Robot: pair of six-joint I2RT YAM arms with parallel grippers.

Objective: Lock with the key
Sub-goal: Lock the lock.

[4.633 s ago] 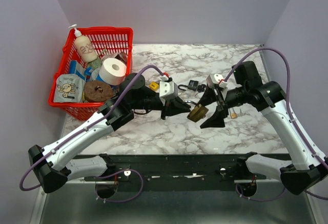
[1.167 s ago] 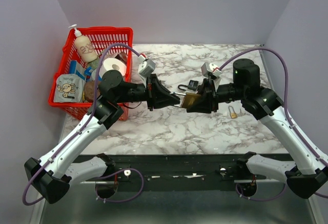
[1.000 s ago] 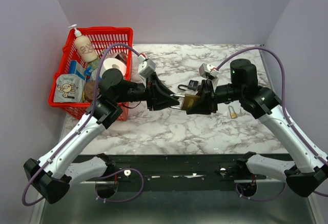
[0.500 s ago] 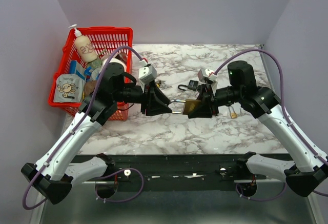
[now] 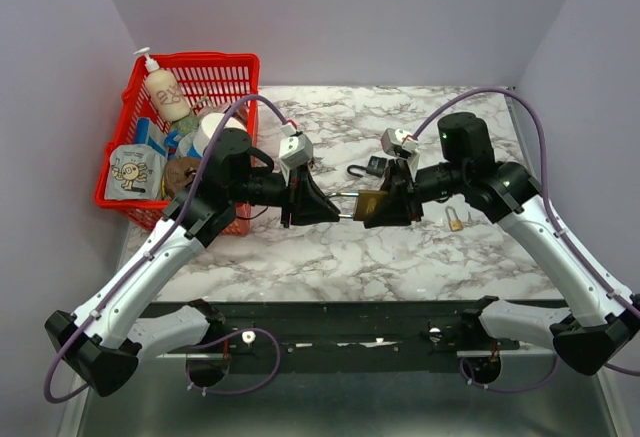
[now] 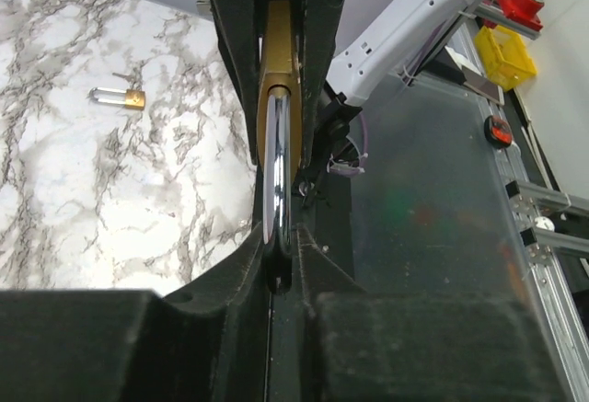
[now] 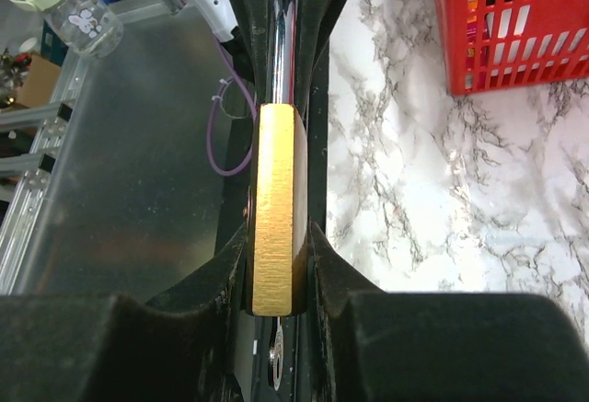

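A brass padlock hangs in the air between the two arms, above the middle of the table. My right gripper is shut on its brass body, one pad on each flat face. My left gripper is shut on the steel shackle, whose bend sits between the fingertips, and the brass body lies just beyond it. In the right wrist view the shackle points away towards the left fingers. A silver key shows just under the body, mostly hidden.
A small brass padlock lies on the marble to the right, and appears again as the small padlock. A black lock with keys lies behind the grippers. The red basket, full of items, stands at the back left.
The left jaws widened, slid back along the shackle and closed on its bend again. Both grippers and the padlock shifted slightly to the left.
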